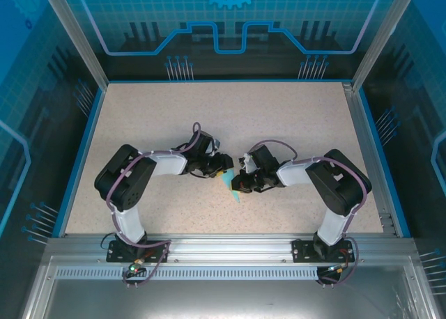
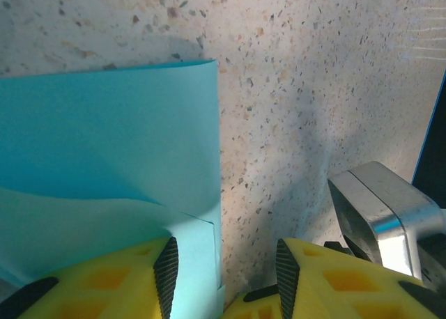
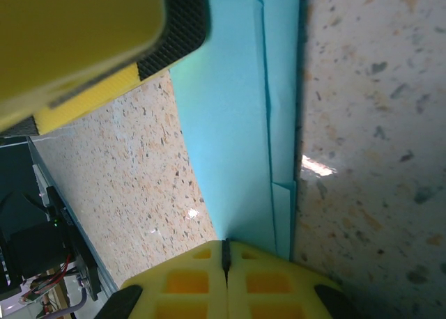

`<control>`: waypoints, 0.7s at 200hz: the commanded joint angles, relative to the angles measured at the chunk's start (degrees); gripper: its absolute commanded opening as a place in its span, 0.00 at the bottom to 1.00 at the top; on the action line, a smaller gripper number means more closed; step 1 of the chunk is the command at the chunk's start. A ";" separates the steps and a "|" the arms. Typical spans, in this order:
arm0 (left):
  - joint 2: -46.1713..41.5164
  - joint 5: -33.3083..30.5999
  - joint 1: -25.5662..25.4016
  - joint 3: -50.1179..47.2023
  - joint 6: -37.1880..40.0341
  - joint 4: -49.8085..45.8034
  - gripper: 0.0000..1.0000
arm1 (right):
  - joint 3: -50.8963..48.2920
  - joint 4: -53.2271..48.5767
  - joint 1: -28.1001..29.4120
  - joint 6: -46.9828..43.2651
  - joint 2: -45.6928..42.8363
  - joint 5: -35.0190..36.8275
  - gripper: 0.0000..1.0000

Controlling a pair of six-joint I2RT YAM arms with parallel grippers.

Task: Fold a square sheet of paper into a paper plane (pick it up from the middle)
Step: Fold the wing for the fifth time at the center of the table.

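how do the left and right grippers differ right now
The left gripper is open, jaws apart; the right gripper is shut, jaws meeting. The right gripper pinches the paper; the left gripper only has the paper's edge lying in its gap, seemingly unclamped. Shared: yellow fingers with black pads, both low over the table at the same paper.
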 commanded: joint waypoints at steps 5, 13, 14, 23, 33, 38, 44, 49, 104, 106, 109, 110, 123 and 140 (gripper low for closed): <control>2.24 -1.56 0.94 -0.32 2.02 0.51 0.45 | -2.28 -9.87 -0.71 -0.86 3.19 3.45 0.05; 2.46 -1.79 1.27 -0.56 1.99 0.35 0.45 | -2.19 -10.10 -0.71 -0.97 3.11 3.44 0.05; 2.49 -1.81 1.30 -0.61 1.94 0.34 0.45 | -2.19 -10.17 -0.71 -0.97 3.15 3.43 0.05; 2.49 -2.05 1.82 -0.90 2.02 0.33 0.45 | -2.06 -10.49 -0.62 -1.25 3.04 3.44 0.04; 2.48 -2.06 2.54 -1.20 1.98 0.32 0.45 | -1.79 -11.32 -0.63 -1.58 3.07 3.65 0.04; 2.48 -1.94 2.80 -1.42 2.05 0.41 0.45 | -1.63 -11.63 -0.57 -1.74 3.04 3.76 0.04; 2.33 -1.85 3.12 -1.33 2.31 0.27 0.45 | -1.61 -11.71 -0.62 -1.93 2.96 3.69 0.04; 2.39 -1.95 3.41 -1.13 2.67 -0.19 0.45 | -1.66 -11.74 -0.62 -1.87 3.00 3.61 0.03; 3.40 -1.56 7.20 1.19 5.12 -2.52 0.44 | -1.39 -12.10 -0.58 -2.12 3.34 3.17 0.03; 3.51 -1.52 7.34 1.29 5.20 -2.62 0.44 | -1.40 -12.08 -0.54 -2.12 3.31 3.17 0.03; 3.69 -1.41 7.57 1.47 5.27 -2.65 0.44 | -1.40 -12.02 -0.54 -2.12 3.23 3.15 0.03; 3.76 -1.40 7.61 1.55 5.30 -2.61 0.44 | -1.40 -12.01 -0.54 -2.16 3.21 3.20 0.03; 4.25 -1.24 8.33 2.16 5.56 -2.97 0.44 | -1.33 -12.09 -0.53 -2.24 3.30 3.08 0.03; 4.37 -1.25 9.50 2.74 5.98 -3.78 0.44 | -1.25 -11.93 -0.50 -2.12 3.37 2.93 0.03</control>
